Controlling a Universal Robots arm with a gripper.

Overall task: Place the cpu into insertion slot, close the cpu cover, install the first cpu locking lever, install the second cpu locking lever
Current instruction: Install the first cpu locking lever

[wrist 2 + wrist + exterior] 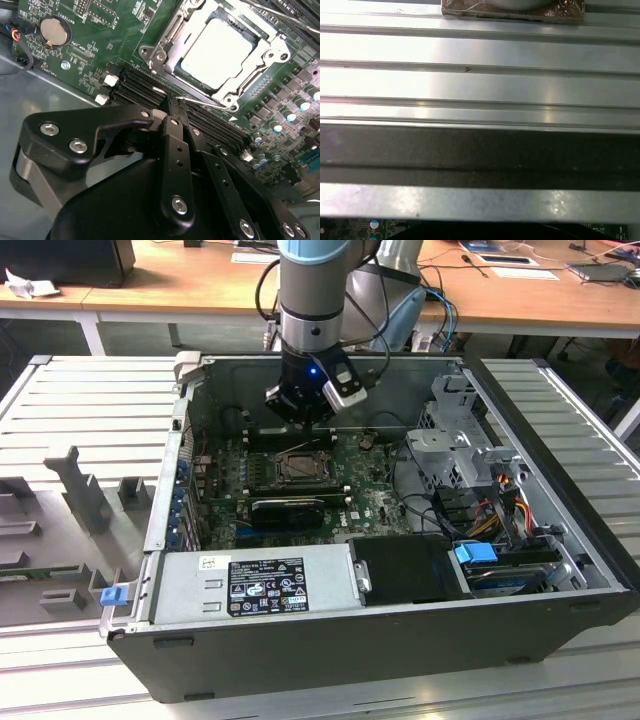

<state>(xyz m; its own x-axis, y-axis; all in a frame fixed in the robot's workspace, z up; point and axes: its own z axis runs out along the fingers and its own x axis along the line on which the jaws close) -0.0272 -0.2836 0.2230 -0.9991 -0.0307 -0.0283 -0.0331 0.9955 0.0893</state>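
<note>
The cpu lies flat in the insertion slot, its pale silver face showing through the square cut-out of the cpu cover, which lies down over it. A thin silver locking lever runs along the socket edge nearest my gripper. My gripper is shut, with its black fingertips pressed together just off that edge and close to the lever. In the exterior view the gripper hangs inside the open case, just behind the socket. Whether the tips touch the lever I cannot tell.
Black memory slots lie between the gripper and the socket. A coin battery sits on the green board. A black graphics card, the power supply and a drive cage crowd the case. A ribbed metal surface lies beyond the case wall.
</note>
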